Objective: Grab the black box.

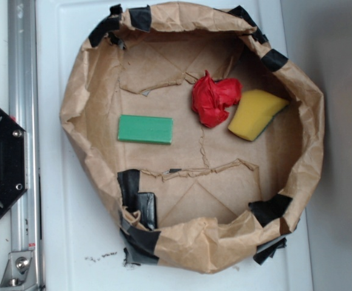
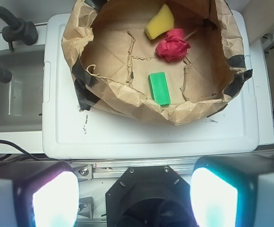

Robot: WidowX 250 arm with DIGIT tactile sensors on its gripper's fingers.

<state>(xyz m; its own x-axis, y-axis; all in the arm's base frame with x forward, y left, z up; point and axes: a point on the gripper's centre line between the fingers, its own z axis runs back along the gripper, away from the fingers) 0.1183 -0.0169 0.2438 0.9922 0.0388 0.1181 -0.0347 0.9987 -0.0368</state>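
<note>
In the exterior view, the robot's black base sits at the far left beside a metal rail, well apart from the paper bowl that fills the middle of the white board. Just inside the bowl's lower left wall, touching the black tape there, lies the black box, upright against the paper. Above and a little right of it, on the bowl's floor, is the green block. Further right is the red cloth, touching the yellow sponge at the bowl's right side.

In the wrist view the gripper has its two fingers spread wide at the bottom edge, nothing between them. It is outside the bowl, near the base, well apart from it. The black box cannot be made out here; the bowl's near wall hides that corner.
</note>
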